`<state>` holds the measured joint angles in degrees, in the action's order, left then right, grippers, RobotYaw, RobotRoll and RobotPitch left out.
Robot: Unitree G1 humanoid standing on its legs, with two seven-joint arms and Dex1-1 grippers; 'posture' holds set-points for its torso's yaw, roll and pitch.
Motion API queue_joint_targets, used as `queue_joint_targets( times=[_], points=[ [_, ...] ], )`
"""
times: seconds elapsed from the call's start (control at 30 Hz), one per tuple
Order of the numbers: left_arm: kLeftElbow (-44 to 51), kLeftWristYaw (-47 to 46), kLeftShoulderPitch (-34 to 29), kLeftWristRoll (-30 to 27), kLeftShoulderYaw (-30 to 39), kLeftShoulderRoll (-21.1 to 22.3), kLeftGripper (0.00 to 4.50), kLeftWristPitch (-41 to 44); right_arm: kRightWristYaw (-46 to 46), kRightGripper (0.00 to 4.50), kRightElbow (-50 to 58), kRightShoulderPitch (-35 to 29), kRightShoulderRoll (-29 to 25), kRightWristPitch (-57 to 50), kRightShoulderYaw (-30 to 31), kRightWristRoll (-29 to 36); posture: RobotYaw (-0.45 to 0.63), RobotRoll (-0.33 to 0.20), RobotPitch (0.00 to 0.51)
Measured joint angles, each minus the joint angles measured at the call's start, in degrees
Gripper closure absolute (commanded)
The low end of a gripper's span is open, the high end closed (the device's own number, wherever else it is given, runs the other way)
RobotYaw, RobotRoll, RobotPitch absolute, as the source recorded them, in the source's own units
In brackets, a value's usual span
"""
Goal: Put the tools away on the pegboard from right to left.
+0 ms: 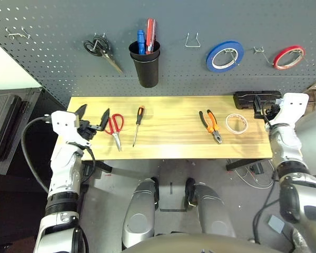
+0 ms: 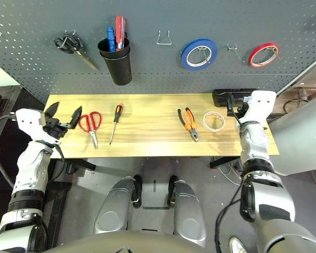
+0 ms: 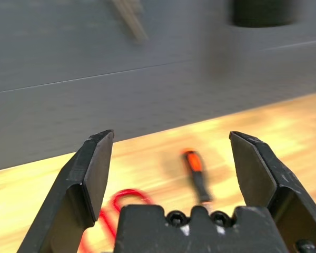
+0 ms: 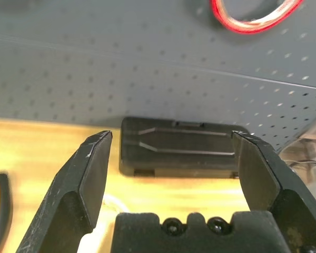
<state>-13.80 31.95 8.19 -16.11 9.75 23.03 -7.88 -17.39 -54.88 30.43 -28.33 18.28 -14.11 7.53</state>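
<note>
Now | both grippers spread wide, empty | tape roll (image 1: 236, 123) flat, just inboard of right gripper (image 1: 264, 108), nearer arm | left gripper (image 1: 92, 117) beside scissors (image 1: 115, 127)

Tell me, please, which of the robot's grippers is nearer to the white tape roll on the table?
The right. The right gripper hovers open just beyond the white tape roll, at the table's right end. The left gripper sits open at the far left end, beside the red-handled scissors.

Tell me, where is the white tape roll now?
The white tape roll lies flat on the wooden table, toward its right end, just right of the orange-handled pliers and near the right gripper.
</note>
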Motion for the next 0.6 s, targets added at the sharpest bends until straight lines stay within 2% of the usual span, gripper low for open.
queue_joint_targets(
  times=[0.2, 0.37, 0.6],
  points=[
    [8.0, 5.2, -1.7, 0.8, -7.2, 2.7, 0.01, 10.3, -8.5, 0.0, 6.3, -0.9, -5.6, -10.6, 1.7, 0.0, 0.1, 0.0, 0.287],
    [11.6, 8.5, -1.6, 2.0, -11.7, 4.5, 0.01, 14.7, -16.4, 0.0, 11.4, -1.6, -9.0, -21.0, 5.8, -0.8, 0.07, 0.0, 0.315],
    [13.1, 11.3, -0.6, 4.2, -15.3, 5.3, 0.01, 15.2, -27.3, 0.0, 11.6, -0.2, -12.8, -21.1, 11.4, -4.3, 0.07, 0.0, 0.346]
  ],
)
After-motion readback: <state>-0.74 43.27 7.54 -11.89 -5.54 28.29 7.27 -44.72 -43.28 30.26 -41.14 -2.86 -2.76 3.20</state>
